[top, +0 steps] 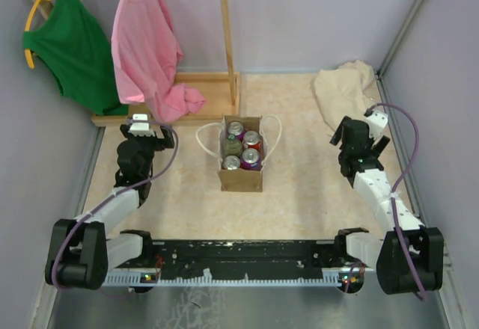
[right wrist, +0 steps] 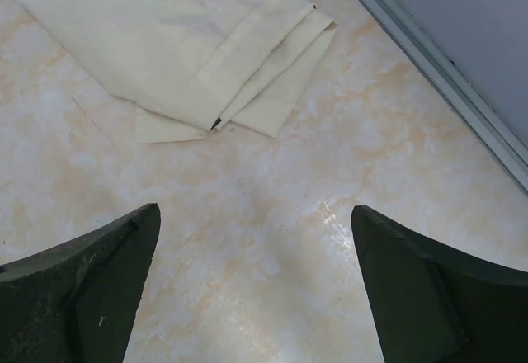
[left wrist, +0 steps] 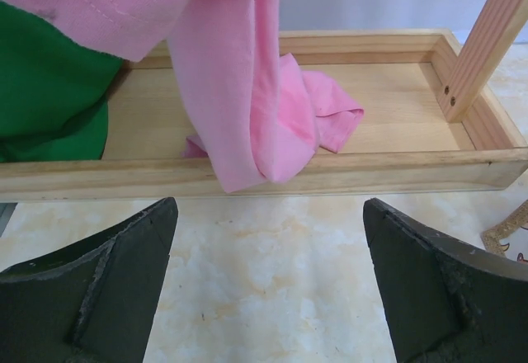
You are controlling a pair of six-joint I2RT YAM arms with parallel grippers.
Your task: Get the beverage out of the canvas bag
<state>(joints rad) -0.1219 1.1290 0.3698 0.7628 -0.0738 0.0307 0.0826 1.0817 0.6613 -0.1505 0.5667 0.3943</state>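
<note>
The canvas bag (top: 241, 178) is a small tan-brown bag with white rope handles, standing upright at the table's middle in the top view. Several beverage cans (top: 242, 150) stand inside it, tops showing. My left gripper (top: 141, 128) is left of the bag, apart from it, open and empty; the left wrist view shows its gripper (left wrist: 271, 280) over bare table. My right gripper (top: 367, 131) is right of the bag, apart from it, open and empty; in the right wrist view it (right wrist: 256, 285) is over bare table.
A wooden rack base (left wrist: 272, 173) with an upright post (top: 226, 30) stands behind, with a pink shirt (top: 146, 52) and green shirt (top: 67, 41) hanging. A pale beige cloth (top: 340, 90) lies back right. Walls enclose both sides.
</note>
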